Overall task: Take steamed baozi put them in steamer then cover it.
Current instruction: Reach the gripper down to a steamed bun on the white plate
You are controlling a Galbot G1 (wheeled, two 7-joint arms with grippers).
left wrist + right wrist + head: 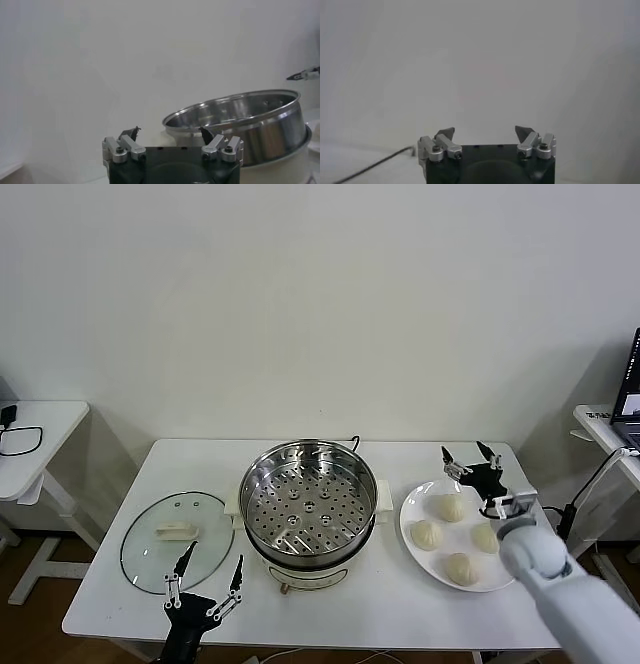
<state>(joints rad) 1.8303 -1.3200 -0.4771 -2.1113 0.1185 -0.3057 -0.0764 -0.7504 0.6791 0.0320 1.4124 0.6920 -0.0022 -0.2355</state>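
Observation:
Several cream-white pleated baozi [448, 507] lie on a white plate [413, 516] at the table's right. The steel steamer [308, 502] with its perforated tray stands uncovered in the middle, and its shiny wall [260, 125] fills the right of the left wrist view. The glass cover [176, 540] with its cream handle lies flat on the table to the left. My right gripper [470, 455] hovers open just beyond the plate's far edge, holding nothing. My left gripper [209, 573] stands open at the near edge, by the cover's front rim, also holding nothing.
A small white side table [30, 439] with a black cable stands at the far left. A desk with a laptop [628, 399] is at the far right. A black cord [375, 164] trails behind the steamer. A plain white wall backs the table.

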